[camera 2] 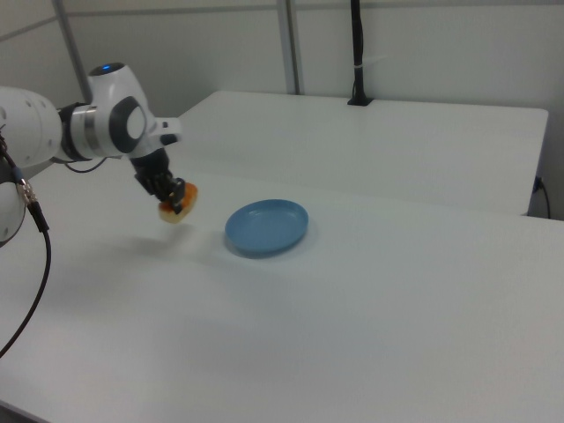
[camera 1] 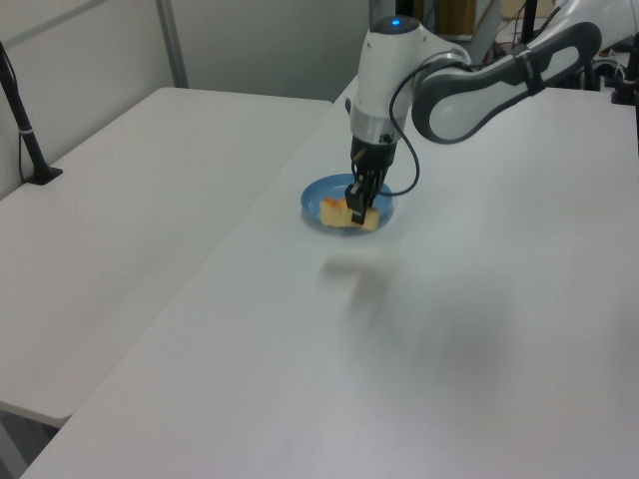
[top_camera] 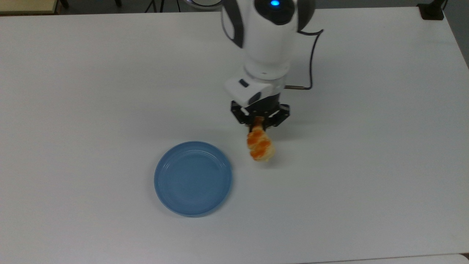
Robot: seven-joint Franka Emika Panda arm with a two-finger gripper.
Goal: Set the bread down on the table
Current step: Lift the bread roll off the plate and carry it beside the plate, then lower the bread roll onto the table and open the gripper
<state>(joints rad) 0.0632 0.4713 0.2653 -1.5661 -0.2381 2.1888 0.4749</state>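
The bread (top_camera: pixel 260 146), a pale-tan bun with orange glazed lumps, hangs in the air above the white table (top_camera: pixel 348 176), tilted downward. My gripper (top_camera: pixel 258 125) is shut on its upper end. In the top view the bread is to the right of the blue plate (top_camera: pixel 193 178) and clear of it. The right view has the bread (camera 2: pixel 177 204) held by the gripper (camera 2: pixel 170 197) to the left of the plate (camera 2: pixel 267 226), with its shadow on the table below. In the left view the gripper (camera 1: pixel 359 212) holds the bread (camera 1: pixel 344 213) in front of the plate (camera 1: pixel 318 196).
A second white table (camera 1: pixel 120 200) adjoins on the left view's left. Black post clamps stand at table edges (top_camera: pixel 431 11) (camera 2: pixel 358 53). A black cable (top_camera: pixel 311 58) loops beside the arm's wrist. Wide bare tabletop lies all around the plate.
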